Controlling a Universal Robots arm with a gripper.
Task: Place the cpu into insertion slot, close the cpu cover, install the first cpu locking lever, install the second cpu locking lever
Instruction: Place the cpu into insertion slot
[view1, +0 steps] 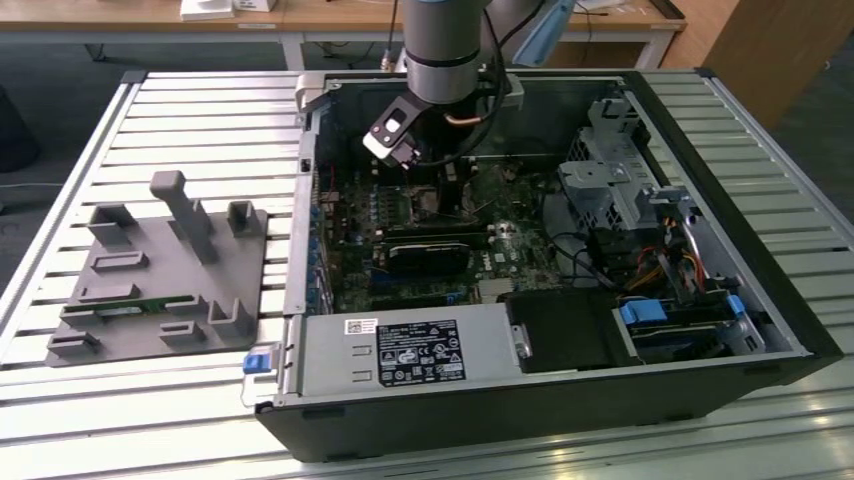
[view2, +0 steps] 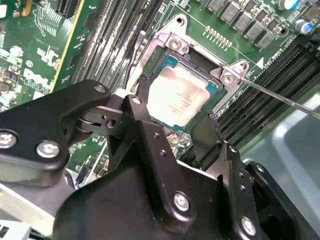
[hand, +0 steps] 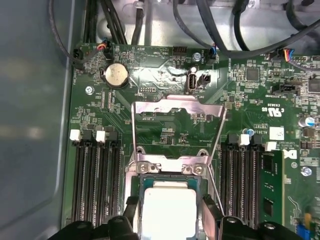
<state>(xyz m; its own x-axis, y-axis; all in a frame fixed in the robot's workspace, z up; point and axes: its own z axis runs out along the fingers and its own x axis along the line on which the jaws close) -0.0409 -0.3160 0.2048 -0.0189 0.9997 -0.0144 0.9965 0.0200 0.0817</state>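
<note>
Cpu inside insertion slot

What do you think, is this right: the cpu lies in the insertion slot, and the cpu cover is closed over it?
Not quite. The cpu lies in the insertion slot, but the cpu cover is open, swung up away from it; the first wrist view shows this.
</note>
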